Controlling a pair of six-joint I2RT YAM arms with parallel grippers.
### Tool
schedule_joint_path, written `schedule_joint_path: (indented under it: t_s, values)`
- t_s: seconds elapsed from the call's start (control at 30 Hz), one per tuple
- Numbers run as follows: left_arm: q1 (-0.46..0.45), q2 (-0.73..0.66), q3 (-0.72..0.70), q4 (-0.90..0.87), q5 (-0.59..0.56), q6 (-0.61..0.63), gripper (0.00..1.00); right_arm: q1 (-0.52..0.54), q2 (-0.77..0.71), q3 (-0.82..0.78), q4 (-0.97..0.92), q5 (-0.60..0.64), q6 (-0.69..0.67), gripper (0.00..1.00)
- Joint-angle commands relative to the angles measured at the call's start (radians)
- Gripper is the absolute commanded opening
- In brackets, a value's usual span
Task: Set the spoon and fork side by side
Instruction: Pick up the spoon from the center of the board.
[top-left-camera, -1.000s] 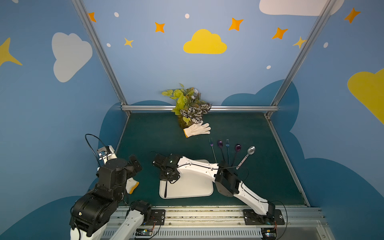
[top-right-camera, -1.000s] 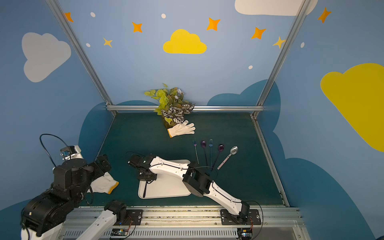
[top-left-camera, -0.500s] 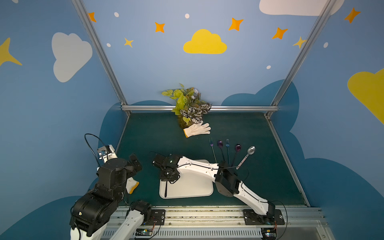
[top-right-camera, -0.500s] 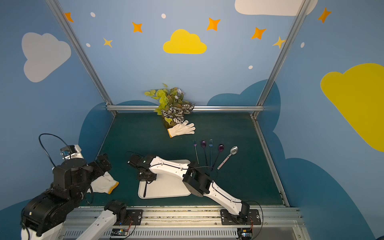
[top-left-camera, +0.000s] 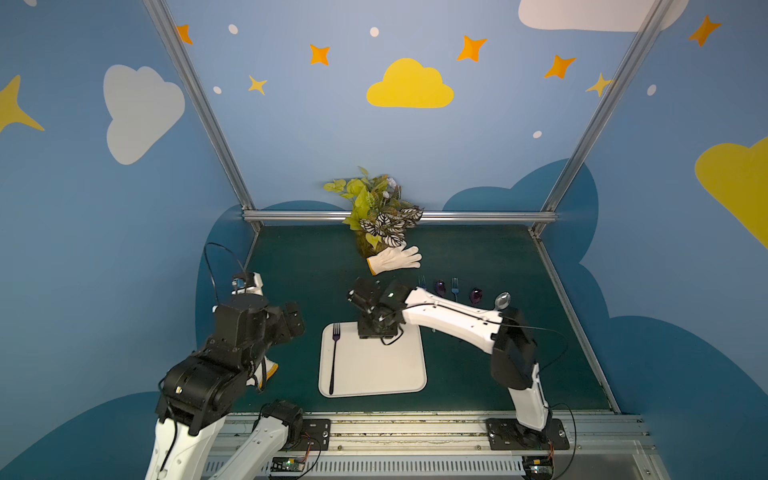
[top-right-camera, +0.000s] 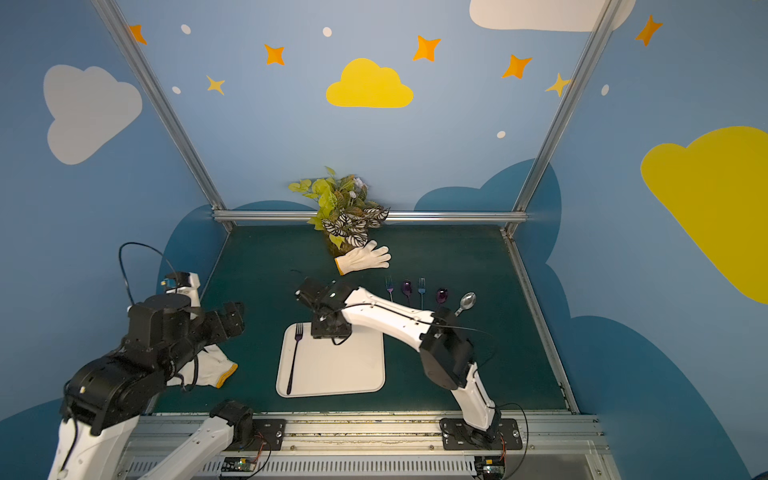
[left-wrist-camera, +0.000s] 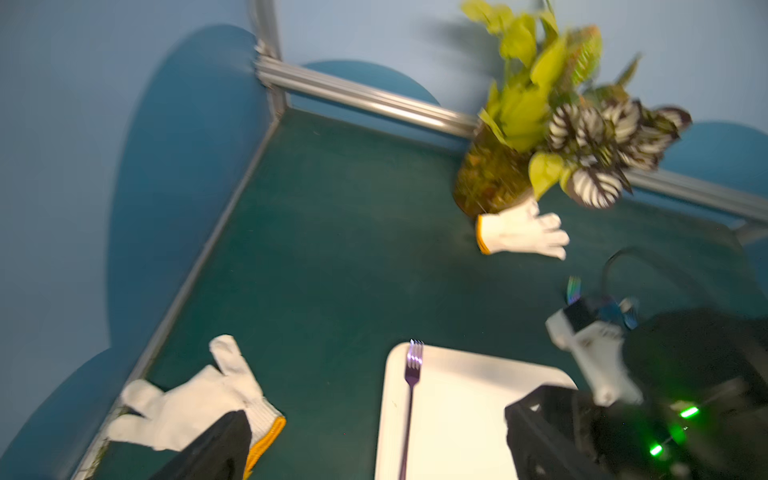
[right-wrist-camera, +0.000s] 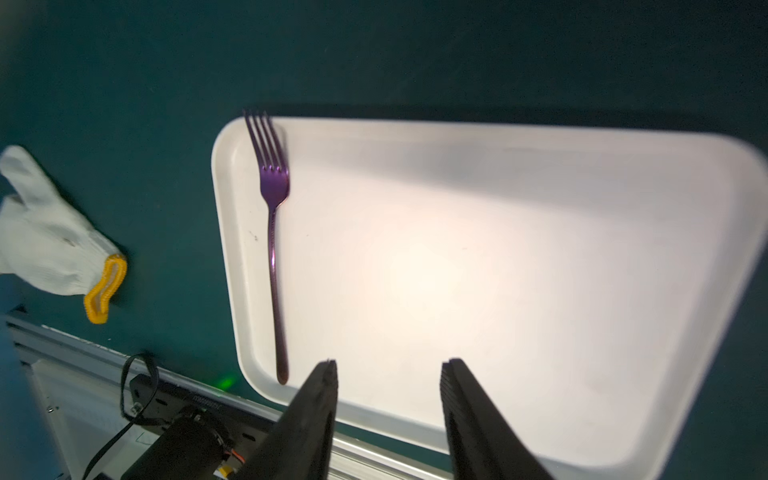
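Note:
A purple fork (top-left-camera: 333, 357) (right-wrist-camera: 272, 249) lies along the left edge of the white tray (top-left-camera: 386, 374), tines toward the back. My right gripper (top-left-camera: 376, 328) (right-wrist-camera: 388, 365) hovers over the tray's far edge, open and empty, to the right of the fork. Two purple spoons (top-left-camera: 439, 286) (top-left-camera: 476, 295) and a silver spoon (top-left-camera: 502, 300) lie on the green mat at the right, behind the right arm. My left gripper (top-left-camera: 292, 321) (left-wrist-camera: 376, 411) is raised left of the tray, open, holding nothing.
Two blue forks (top-left-camera: 454, 286) lie among the spoons. A white glove (top-left-camera: 395, 258) rests by the potted plant (top-left-camera: 376, 216) at the back. Another white glove (top-right-camera: 208, 368) lies under the left arm. Metal rails bound the mat.
My right gripper has opened, let go of the fork on the tray's left edge, and moved right and toward the back. The left arm has moved a little right and toward the back.

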Motion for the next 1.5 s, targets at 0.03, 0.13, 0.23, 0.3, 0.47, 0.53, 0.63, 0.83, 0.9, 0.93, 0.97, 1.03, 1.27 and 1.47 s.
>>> schedule_joint_path:
  t_s: [0.03,0.13,0.23,0.3,0.47,0.53,0.63,0.83,0.9,0.93,0.97,1.03,1.27,1.47]
  values:
    - [-0.002,0.079,-0.075,0.056,0.387,0.109,1.00,-0.177,-0.200,-0.196,-0.049,0.016,-0.178,0.46]
    - [-0.018,0.112,-0.129,0.104,0.476,0.117,1.00,-0.324,-0.278,-0.305,-0.050,-0.012,-0.285,0.46]
    - [-0.039,0.130,-0.162,0.158,0.480,0.113,1.00,-0.427,-0.275,-0.337,-0.049,-0.015,-0.397,0.45]
    - [-0.055,0.137,-0.177,0.209,0.465,0.122,1.00,-0.480,-0.230,-0.328,-0.030,-0.016,-0.476,0.42]
    - [-0.085,0.156,-0.202,0.281,0.466,0.172,1.00,-0.514,-0.118,-0.278,0.007,0.009,-0.576,0.38]
    - [-0.092,0.166,-0.210,0.291,0.474,0.188,1.00,-0.525,-0.071,-0.256,0.009,0.014,-0.593,0.37]
    - [-0.096,0.164,-0.222,0.300,0.455,0.176,1.00,-0.540,-0.007,-0.222,0.016,0.005,-0.614,0.36]
    - [-0.098,0.131,-0.236,0.334,0.416,0.161,1.00,-0.568,0.063,-0.193,0.034,-0.001,-0.636,0.33]
    - [-0.098,0.129,-0.232,0.334,0.412,0.157,1.00,-0.581,0.082,-0.188,0.037,0.003,-0.644,0.32]
    - [-0.098,0.127,-0.231,0.334,0.413,0.158,1.00,-0.585,0.094,-0.186,0.038,-0.002,-0.646,0.32]
    - [-0.098,0.128,-0.230,0.334,0.412,0.159,1.00,-0.592,0.107,-0.182,0.039,-0.009,-0.650,0.31]
    - [-0.099,0.128,-0.232,0.333,0.409,0.158,1.00,-0.595,0.130,-0.169,0.039,-0.021,-0.657,0.28]
    - [-0.100,0.138,-0.226,0.334,0.391,0.141,1.00,-0.595,0.179,-0.132,0.039,-0.018,-0.663,0.26]
    - [-0.100,0.144,-0.214,0.334,0.378,0.134,1.00,-0.598,0.212,-0.136,0.037,-0.008,-0.665,0.20]
